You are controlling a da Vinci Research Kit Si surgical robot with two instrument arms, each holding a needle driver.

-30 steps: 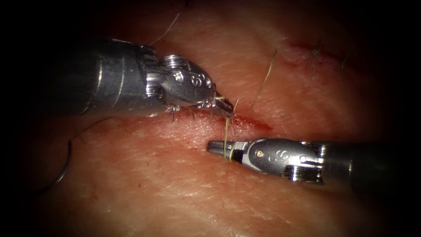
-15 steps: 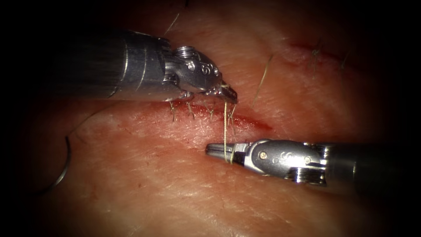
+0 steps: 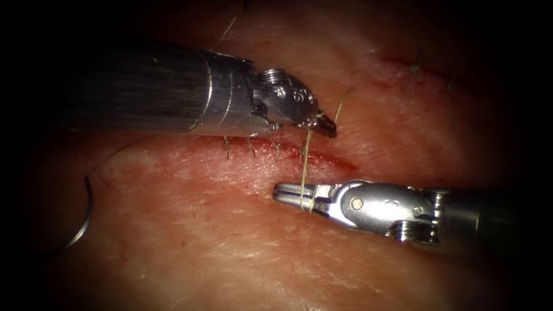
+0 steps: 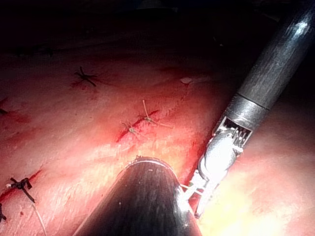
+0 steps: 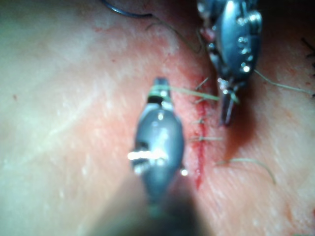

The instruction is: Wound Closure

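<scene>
Left tool (image 3: 325, 122) clenched on the thread (image 3: 305, 164), right tool shut with the thread looped around it — taut across the cut (image 3: 322, 160) in the tissue (image 3: 230, 242). Needle (image 3: 85, 216) free, lying on tissue far left — well apart.

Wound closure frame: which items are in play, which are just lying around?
In play: left tool, shut on the thread, and right tool, shut with the thread looped around it; cut in the tissue.
Lying about: needle, free on the tissue left of the cut; cut thread ends.

Pinkish-red tissue (image 3: 230, 242), dark red cut (image 3: 322, 160), pale yellow thread (image 3: 304, 173), silver needle (image 3: 80, 224)
</scene>
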